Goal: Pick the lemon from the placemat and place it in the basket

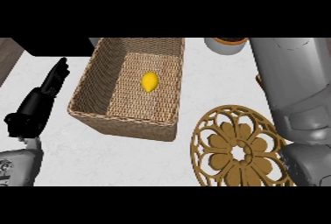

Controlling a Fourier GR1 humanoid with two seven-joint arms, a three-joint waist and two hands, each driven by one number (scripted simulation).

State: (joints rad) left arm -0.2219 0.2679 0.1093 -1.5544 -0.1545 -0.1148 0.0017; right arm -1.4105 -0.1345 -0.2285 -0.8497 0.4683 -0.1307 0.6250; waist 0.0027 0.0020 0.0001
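Left robot hand [35,111] open, fingers straight, holding nothing; one lemon [149,82] inside one basket [123,124]; one placemat [226,132] beside.

1. We saw a white counter top [129,159] with faint grey veining across most of the view.
2. We logged a black block [58,46] at the far left corner.
3. We noted a brown wood-grain strip [8,59] past the counter's left edge.
4. We spotted a grey round pot [223,48] with a brown rim, cropped at the far edge.
5. Light was soft and shadows were faint.
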